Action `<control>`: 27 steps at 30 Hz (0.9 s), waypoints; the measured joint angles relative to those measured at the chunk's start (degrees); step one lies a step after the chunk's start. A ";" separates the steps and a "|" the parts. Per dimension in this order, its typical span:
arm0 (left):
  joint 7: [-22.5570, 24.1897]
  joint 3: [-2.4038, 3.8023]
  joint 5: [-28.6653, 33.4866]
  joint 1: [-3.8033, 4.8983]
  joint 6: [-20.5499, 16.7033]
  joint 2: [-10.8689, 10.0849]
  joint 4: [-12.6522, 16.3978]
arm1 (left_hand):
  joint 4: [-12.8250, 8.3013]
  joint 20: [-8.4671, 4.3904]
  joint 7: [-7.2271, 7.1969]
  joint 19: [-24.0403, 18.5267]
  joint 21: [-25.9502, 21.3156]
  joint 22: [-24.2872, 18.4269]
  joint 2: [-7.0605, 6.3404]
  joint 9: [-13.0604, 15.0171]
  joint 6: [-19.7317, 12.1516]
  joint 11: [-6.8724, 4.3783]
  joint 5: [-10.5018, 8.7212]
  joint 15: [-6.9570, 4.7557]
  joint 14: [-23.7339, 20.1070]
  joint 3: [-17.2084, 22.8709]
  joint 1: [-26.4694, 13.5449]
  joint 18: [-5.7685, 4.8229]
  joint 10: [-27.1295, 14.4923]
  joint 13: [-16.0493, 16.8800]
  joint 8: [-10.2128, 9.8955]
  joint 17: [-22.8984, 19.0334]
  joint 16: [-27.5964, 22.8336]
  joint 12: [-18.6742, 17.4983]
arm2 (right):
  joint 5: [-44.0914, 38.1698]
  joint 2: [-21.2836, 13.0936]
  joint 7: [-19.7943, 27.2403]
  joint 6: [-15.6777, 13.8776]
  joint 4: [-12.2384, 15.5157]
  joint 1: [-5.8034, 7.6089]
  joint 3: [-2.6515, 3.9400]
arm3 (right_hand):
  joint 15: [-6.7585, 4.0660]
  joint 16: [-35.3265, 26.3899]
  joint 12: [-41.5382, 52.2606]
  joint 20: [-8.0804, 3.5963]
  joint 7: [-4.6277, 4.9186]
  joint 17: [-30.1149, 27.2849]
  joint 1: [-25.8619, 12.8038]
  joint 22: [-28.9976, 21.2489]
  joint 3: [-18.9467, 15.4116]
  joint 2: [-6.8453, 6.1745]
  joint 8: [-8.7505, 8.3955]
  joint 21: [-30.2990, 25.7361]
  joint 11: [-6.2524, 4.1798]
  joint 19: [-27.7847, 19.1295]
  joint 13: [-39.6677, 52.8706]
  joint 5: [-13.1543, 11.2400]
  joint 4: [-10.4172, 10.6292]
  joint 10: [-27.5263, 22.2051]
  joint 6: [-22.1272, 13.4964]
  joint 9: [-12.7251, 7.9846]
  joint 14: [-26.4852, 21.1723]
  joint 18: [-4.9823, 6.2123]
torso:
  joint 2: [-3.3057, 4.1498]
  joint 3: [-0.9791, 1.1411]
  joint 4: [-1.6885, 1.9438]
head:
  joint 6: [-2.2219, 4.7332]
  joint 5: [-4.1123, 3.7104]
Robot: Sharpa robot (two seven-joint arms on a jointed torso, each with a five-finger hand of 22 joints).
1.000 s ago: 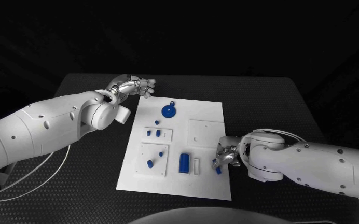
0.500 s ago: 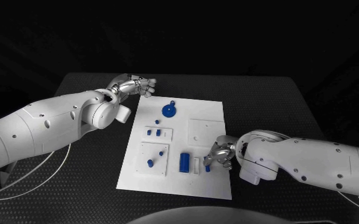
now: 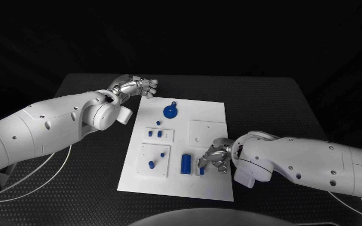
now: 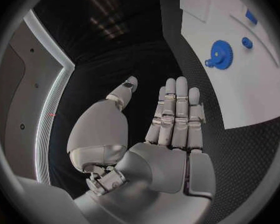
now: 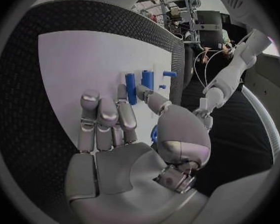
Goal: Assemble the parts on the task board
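The right hand (image 3: 213, 159) is hovering over the near edge of the task board (image 3: 211, 113), pinching a small blue part (image 3: 201, 170) between thumb and a finger — its tip is showing just below the hand, at the white slot next to where the large blue cylinder (image 3: 185, 164) is standing. To seat it well, the hand should likely be lowering straight down, keeping the piece upright and aligned with the slot before releasing. Counting outward on the board: one large cylinder, two small pieces on the near square plate (image 3: 155, 159), two or three small pegs on the next plate (image 3: 160, 134), one blue gear (image 3: 171, 112). Beyond the far left corner, the left hand (image 3: 136, 87) is resting off the board — fingers extended, holding nothing.
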 measured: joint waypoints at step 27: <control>-0.12 0.00 -0.04 0.01 0.00 -0.11 0.09 | 0.00 0.00 0.00 0.00 -0.22 0.04 0.00 0.01 0.00 0.00 0.00 0.00 0.00 0.00 0.00 0.00 0.00 -0.04 0.00 0.11 0.00 0.00 | 2.58 1.89 -0.19 0.61 -2.57 0.01 -0.25 | -0.02 -0.21 0.00 0.01 0.06 0.00 -0.77 0.00 -0.16 -0.27 0.11 0.00 0.10 0.00 0.00 -0.22 0.16 0.12 0.06 -0.09 -0.04 0.01 | 0.01 0.08 -0.03 | -0.24 0.38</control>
